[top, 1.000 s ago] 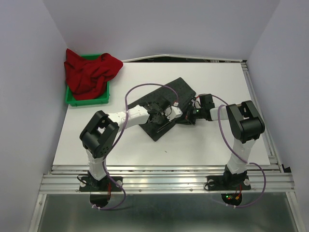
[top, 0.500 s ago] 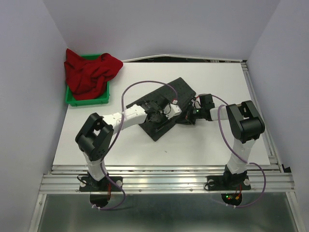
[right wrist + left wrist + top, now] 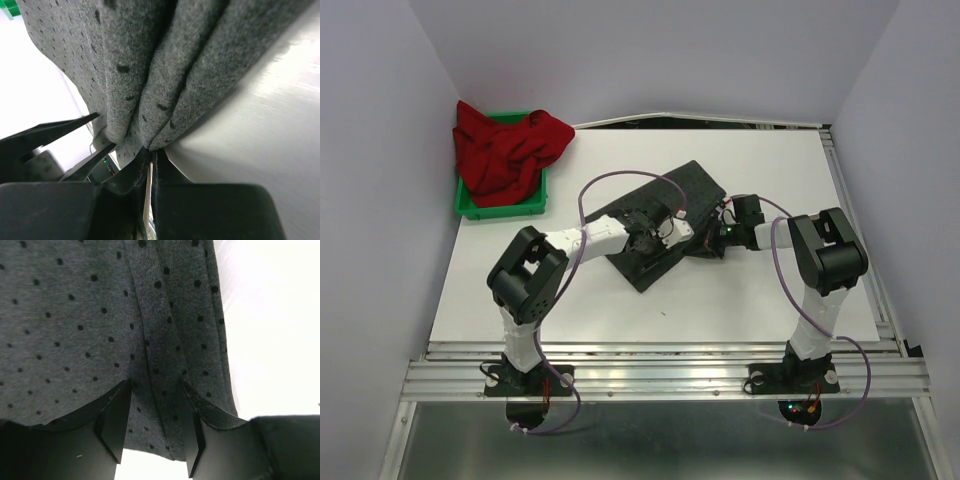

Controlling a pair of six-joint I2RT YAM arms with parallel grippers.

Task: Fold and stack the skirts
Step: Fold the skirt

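Observation:
The charcoal dotted skirt lies folded in a slanted block at the table's middle. My left gripper rests on its middle. In the left wrist view the left gripper is open, its jaws straddling a lengthwise fold of the dotted skirt near its hem. My right gripper is at the skirt's right edge. In the right wrist view the right gripper is shut on a bunched edge of the skirt. The red skirt lies crumpled at the far left.
The red skirt sits heaped in a small green bin against the left wall. White table surrounds the dark skirt. Purple cables loop over both arms. Walls close in at the left, right and back.
The left arm's elbow swung out to the left and came back, and its gripper shifted slightly on the dark skirt. The right arm and both skirts have not moved.

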